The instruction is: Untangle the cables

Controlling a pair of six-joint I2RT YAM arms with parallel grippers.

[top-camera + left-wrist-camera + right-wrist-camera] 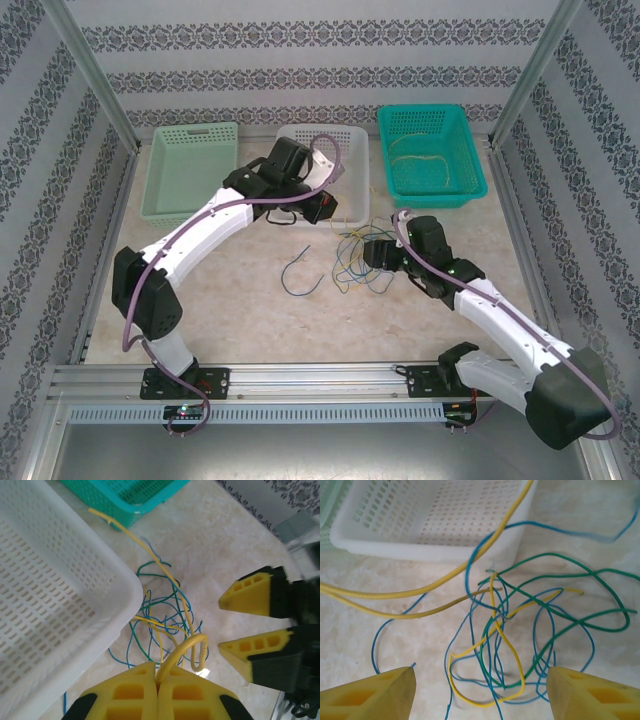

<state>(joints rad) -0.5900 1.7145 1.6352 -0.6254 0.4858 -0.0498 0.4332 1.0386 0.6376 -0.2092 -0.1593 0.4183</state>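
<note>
Cables (358, 262) lay knotted near the middle of the table (230, 310), the right gripper (481, 674) spread wide above them and, farther off, the left gripper (158, 670) pinching a yellow cable (186, 641) beside the white basket (350, 200), so pulling might tighten the snarl or drag the whole bundle along.

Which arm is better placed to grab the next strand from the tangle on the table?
Right. The right gripper is open, aimed at the tangled cables, while the left gripper is shut on a yellow cable.

Lab enclosure: aluminium frame (94, 75), patterned walls (300, 60)
</note>
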